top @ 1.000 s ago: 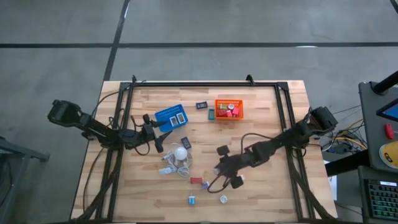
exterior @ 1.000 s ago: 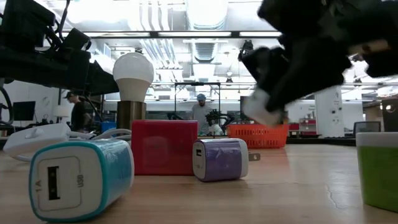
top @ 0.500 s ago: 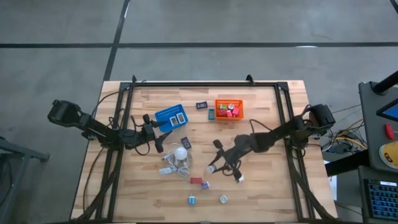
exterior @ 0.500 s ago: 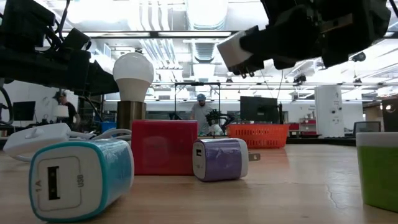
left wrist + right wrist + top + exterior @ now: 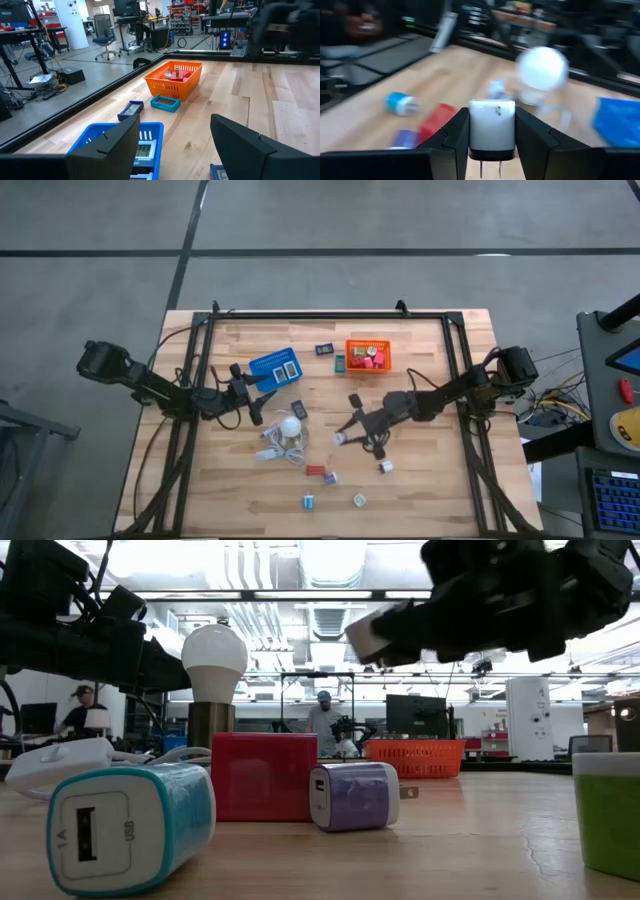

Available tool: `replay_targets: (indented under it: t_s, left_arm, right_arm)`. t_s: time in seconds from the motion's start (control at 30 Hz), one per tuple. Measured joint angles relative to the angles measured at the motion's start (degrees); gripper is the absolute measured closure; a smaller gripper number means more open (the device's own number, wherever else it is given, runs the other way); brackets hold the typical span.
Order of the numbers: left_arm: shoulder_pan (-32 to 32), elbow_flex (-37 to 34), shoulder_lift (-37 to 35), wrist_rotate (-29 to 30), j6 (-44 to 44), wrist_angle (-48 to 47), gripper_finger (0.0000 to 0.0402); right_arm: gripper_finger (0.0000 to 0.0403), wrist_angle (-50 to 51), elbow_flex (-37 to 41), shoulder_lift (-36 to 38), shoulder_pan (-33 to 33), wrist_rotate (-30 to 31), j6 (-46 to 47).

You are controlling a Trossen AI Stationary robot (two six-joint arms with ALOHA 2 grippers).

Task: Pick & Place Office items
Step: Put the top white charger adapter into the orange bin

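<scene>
My right gripper (image 5: 343,437) hangs over the table's middle, shut on a white cube (image 5: 492,124); the low view shows it high up (image 5: 368,633). My left gripper (image 5: 262,408) waits open beside the blue basket (image 5: 275,367); its fingers (image 5: 107,145) stand wide apart. A red block (image 5: 315,471), a purple cube (image 5: 330,477), a teal cube (image 5: 309,502), a green cube (image 5: 358,500) and another white cube (image 5: 385,467) lie on the near half of the table. Dark flat rectangles (image 5: 299,409) (image 5: 325,349) lie farther back. My right gripper pinches the white cube by two opposite side faces (image 5: 472,127) between its two fingers (image 5: 454,135). The fingers reach roughly level toward the table's left. The cube is lifted clear of the table, with its two metal prongs (image 5: 490,169) pointing back toward the wrist.
The orange basket (image 5: 368,356) with red pieces stands at the far middle, a bluish bit (image 5: 340,363) beside it. The white bulb (image 5: 291,427) with its cord (image 5: 270,450) sits left of my right gripper. Bare wood lies to the right of the orange basket.
My right gripper has risen from near the table top, carrying the white cube clear, and has moved toward the far edge and a little to the left. The other white cube has stayed on the table where the gripper was.
</scene>
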State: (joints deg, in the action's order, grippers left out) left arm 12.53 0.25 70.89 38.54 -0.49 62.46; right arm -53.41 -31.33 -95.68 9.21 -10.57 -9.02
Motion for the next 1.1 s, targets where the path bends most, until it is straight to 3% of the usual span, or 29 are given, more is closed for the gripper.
replay_targets:
  t_s: [0.43,0.8,1.1]
  left_arm:
    - [0.0,0.0,0.0,0.0,0.0,0.0,0.0154]
    - [0.0,0.0,0.0,0.0,0.0,0.0,0.0154]
    - [0.0,0.0,0.0,0.0,0.0,0.0,0.0154]
  right_arm:
    - [0.0287,-0.5,0.0,0.0,-9.4,27.1,1.7]
    - [0.0287,1.3,0.0,0.0,-22.6,30.3,3.7]
    - [0.0287,9.2,0.0,0.0,-29.4,33.3,5.4]
